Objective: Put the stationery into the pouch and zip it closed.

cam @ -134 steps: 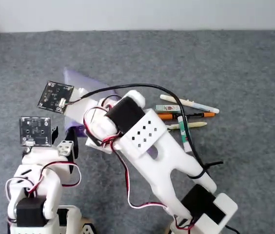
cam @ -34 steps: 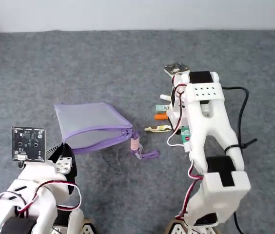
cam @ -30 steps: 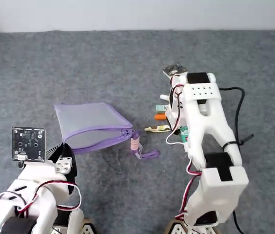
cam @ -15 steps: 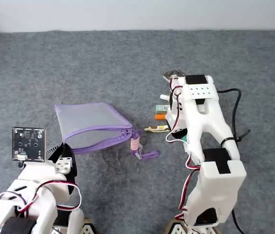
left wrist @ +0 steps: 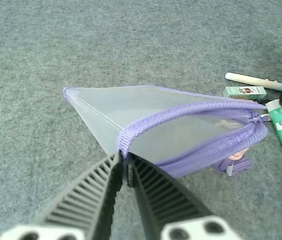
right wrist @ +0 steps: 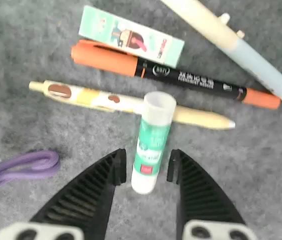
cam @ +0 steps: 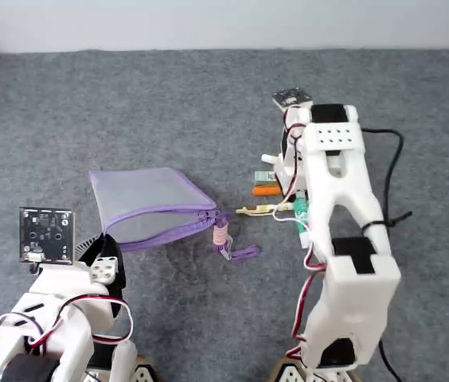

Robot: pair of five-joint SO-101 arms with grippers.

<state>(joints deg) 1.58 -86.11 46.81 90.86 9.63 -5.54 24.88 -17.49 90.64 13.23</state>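
Note:
The purple mesh pouch (cam: 149, 205) lies left of centre with its zipper open. My left gripper (left wrist: 125, 165) is shut on the pouch (left wrist: 171, 120) at its purple-trimmed corner. My right gripper (right wrist: 146, 159) is open, and its fingers straddle the lower end of a green-and-white glue stick (right wrist: 152, 142) without touching it. Beyond the glue stick lie a yellow pen (right wrist: 106, 99), an orange marker (right wrist: 181, 75), a small green eraser box (right wrist: 131, 30) and a cream-and-blue pen (right wrist: 231, 42). From above, the right arm (cam: 332, 175) covers much of this pile; the glue stick (cam: 302, 219) shows beside it.
The pouch's purple zipper strap (cam: 236, 253) trails on the grey carpet between pouch and stationery, and it also shows near the right gripper as the strap (right wrist: 26, 165). The left arm's base (cam: 49, 318) sits at the near left. Open carpet lies to the far side.
The right arm has swung from over the pouch to the stationery pile, then reached slightly farther out. The pouch and the left arm have moved a little nearer.

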